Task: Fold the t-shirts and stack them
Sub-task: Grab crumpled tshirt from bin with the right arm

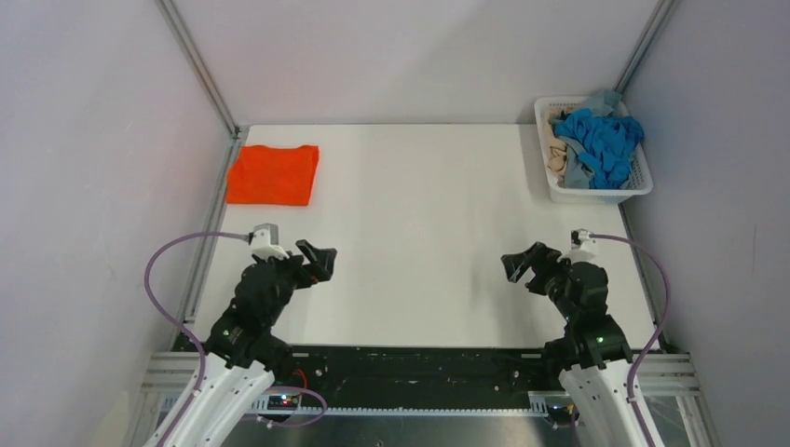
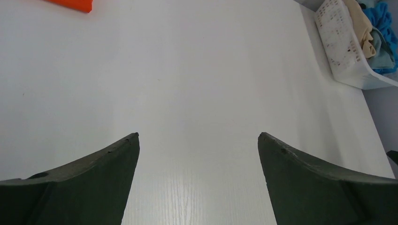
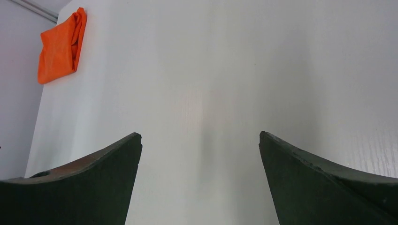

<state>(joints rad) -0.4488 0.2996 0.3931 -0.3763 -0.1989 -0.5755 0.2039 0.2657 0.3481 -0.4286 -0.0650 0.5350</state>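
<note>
A folded orange t-shirt (image 1: 274, 174) lies flat at the table's far left corner; its edge shows in the left wrist view (image 2: 70, 3) and the whole fold in the right wrist view (image 3: 61, 46). A crumpled bright blue t-shirt (image 1: 602, 142) tops a heap with grey-blue (image 1: 579, 173) and beige (image 1: 557, 149) cloth in the basket. My left gripper (image 1: 320, 258) hovers open over the near left of the table, nothing between its fingers (image 2: 112, 159). My right gripper (image 1: 518, 264) hangs open at the near right, also holding nothing.
The white lattice basket (image 1: 596, 194) stands at the far right corner, seen also in the left wrist view (image 2: 339, 42). Grey enclosure walls with metal posts (image 1: 199, 65) close off the white table (image 1: 419, 214). Purple cables (image 1: 163, 279) loop beside both arms.
</note>
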